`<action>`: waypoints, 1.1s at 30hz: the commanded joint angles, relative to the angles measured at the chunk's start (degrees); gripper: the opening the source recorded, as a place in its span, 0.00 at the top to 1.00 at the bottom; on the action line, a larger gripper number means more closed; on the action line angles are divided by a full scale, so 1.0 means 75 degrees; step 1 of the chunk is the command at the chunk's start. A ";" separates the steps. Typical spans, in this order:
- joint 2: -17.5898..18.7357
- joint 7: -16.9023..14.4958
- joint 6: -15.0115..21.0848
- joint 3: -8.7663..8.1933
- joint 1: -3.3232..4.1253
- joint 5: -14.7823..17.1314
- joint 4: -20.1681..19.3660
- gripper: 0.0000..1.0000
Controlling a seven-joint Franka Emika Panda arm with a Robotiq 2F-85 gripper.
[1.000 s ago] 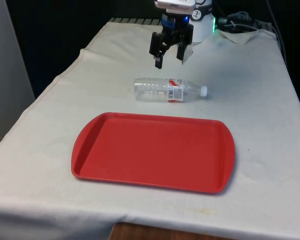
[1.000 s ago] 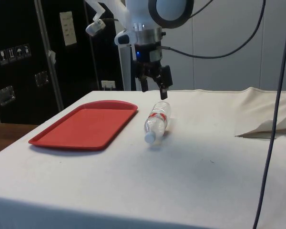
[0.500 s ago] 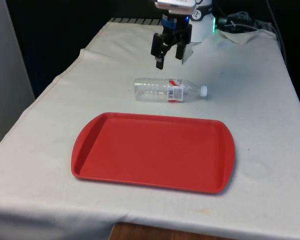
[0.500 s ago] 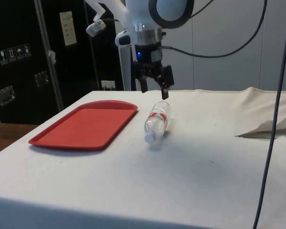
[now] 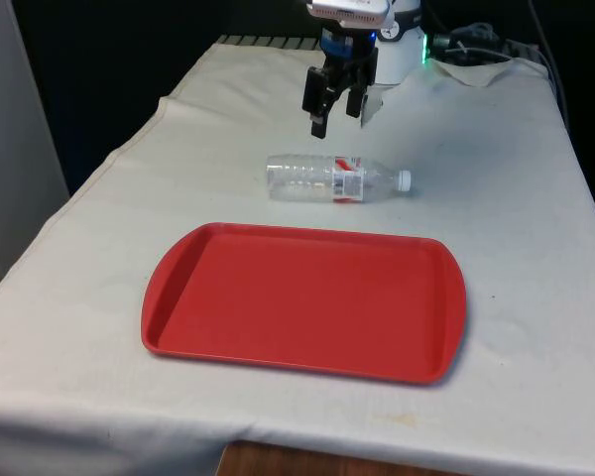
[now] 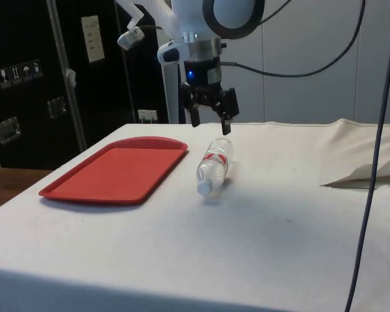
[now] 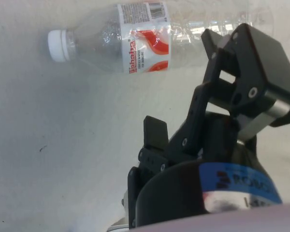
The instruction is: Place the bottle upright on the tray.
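Lying on its side on the counter [image 5: 516, 198], the bottle [image 5: 332, 178] rests just beyond the red tray's [image 5: 178, 288] far edge, its white cap [image 5: 404, 180] toward the front view's right. Above it hangs the claw [image 5: 337, 119], its 2 fingers spread apart, holding nothing.

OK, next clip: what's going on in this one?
A robot arm hangs its pincer open above a clear plastic bottle lying on its side on the white cloth, cap toward the front view's right. Nothing is gripped yet. The red tray sits empty on the side of the bottle away from the robot, so the bottle is not yet picked up or set upright.
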 commanded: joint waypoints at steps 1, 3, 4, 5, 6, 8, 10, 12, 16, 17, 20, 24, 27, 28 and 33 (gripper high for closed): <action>0.0008 -0.0084 0.0069 0.0008 0.0000 -0.0015 -0.0008 0.00; 0.0000 -0.0076 0.0000 0.0000 0.0000 0.0000 0.0000 0.00; 0.0008 -0.0153 0.0069 0.0008 0.0000 -0.0015 -0.0008 0.00; 0.0008 -0.0191 0.0069 0.0008 0.0000 -0.0015 -0.0008 0.00; 0.0008 -0.0275 0.0069 0.0015 0.0000 -0.0015 -0.0008 0.00; 0.0008 -0.0344 0.0069 0.0023 0.0000 -0.0015 -0.0008 0.00; 0.0008 -0.0428 0.0069 0.0023 0.0000 -0.0015 -0.0015 0.00; 0.0008 -0.0535 0.0069 0.0038 0.0000 -0.0015 -0.0015 0.00; 0.0015 -0.0634 0.0069 0.0046 0.0000 -0.0015 -0.0015 0.00; 0.0015 -0.0680 0.0069 0.0046 0.0000 -0.0015 -0.0015 0.00; 0.0015 -0.0795 0.0069 0.0053 0.0000 -0.0015 -0.0015 0.00; 0.0015 -0.0947 0.0069 0.0053 0.0000 -0.0015 -0.0023 0.00; 0.0015 -0.1100 0.0069 0.0061 0.0000 -0.0015 -0.0023 0.00; 0.0015 -0.1138 0.0069 0.0061 0.0000 -0.0015 -0.0023 0.00; 0.0015 -0.1283 0.0069 0.0061 0.0000 -0.0015 -0.0031 0.00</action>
